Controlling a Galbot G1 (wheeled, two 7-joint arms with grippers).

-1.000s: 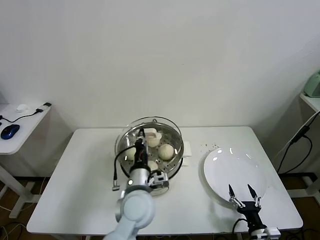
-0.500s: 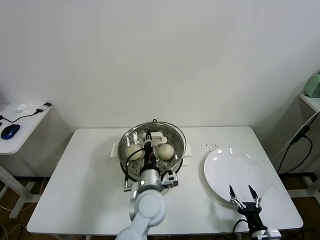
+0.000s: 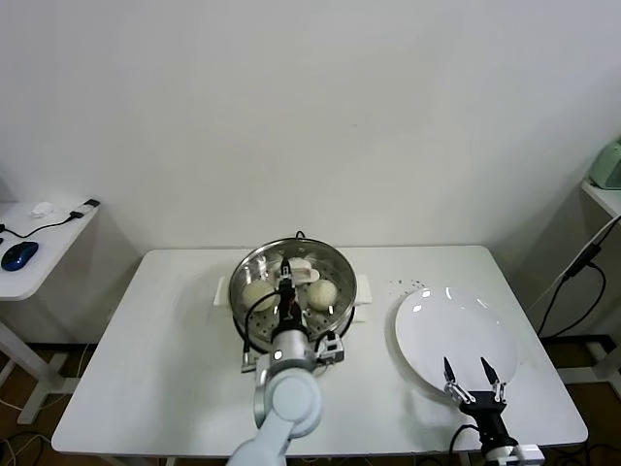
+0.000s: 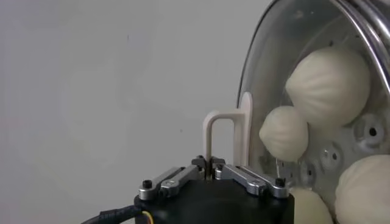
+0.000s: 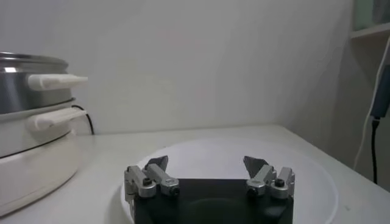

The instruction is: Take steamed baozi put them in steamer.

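The steamer [image 3: 342, 291], a shiny steel pot on a white base, stands at the table's middle back. Baozi lie inside it: two show in the head view [image 3: 258, 293] [image 3: 323, 292]. In the left wrist view several cream buns [image 4: 329, 85] [image 4: 285, 133] show through the glass. My left gripper [image 3: 287, 283] [image 4: 210, 168] is shut on the white handle [image 4: 219, 131] of the round glass lid [image 3: 310, 254] and holds the lid over the steamer. My right gripper [image 3: 470, 374] [image 5: 207, 165] is open and empty above the front of the plate.
A flat white plate [image 3: 456, 335] [image 5: 213, 149] lies at the right of the table. The steamer's side [image 5: 24, 97] shows close by in the right wrist view. A side table with a blue mouse [image 3: 19, 255] stands at the far left.
My left gripper has lowered the tilted lid a little. The lid now sits level over the pot. The right arm has not moved.
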